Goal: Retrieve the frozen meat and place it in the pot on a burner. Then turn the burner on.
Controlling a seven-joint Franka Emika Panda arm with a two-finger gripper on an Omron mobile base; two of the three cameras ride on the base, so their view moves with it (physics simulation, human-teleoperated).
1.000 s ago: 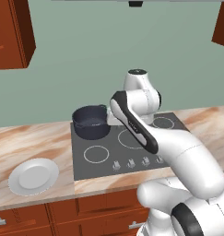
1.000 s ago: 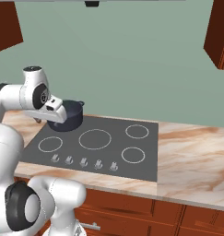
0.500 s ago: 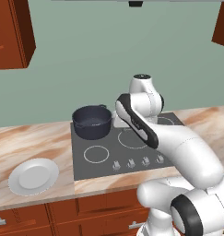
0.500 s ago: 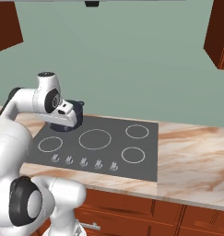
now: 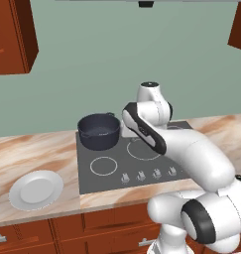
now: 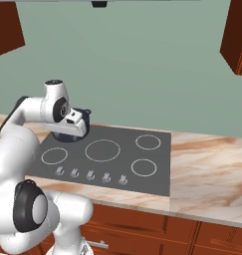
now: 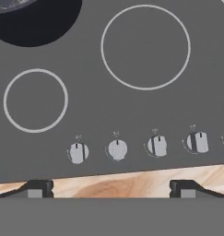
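The gripper (image 7: 111, 188), open and empty, faced down at the knobs (image 7: 117, 149) at the frame's lower centre, seemingly to light the burner under the pot (image 5: 98, 131), upper left.

We're looking at a home kitchen, rendered rather than real. Front and centre sits a flat dark grey cooktop (image 5: 134, 156) set into a marbled tan-and-cream counter (image 5: 28, 149), white burner rings (image 7: 145, 46) marked on its surface. Along its front edge runs a row of small silver knobs (image 7: 116, 150), clear in the hand view. A dark blue-grey pot (image 5: 98, 131) stands on the back left burner, and a round white plate (image 5: 36, 189) lies on the counter to the left of the cooktop. Below, reddish-brown wooden drawers (image 6: 137, 226) with metal handles; above, matching wall cupboards (image 5: 13, 37) against a plain grey-green wall (image 6: 142, 64). The underside of a range hood (image 5: 146, 3) hangs overhead.
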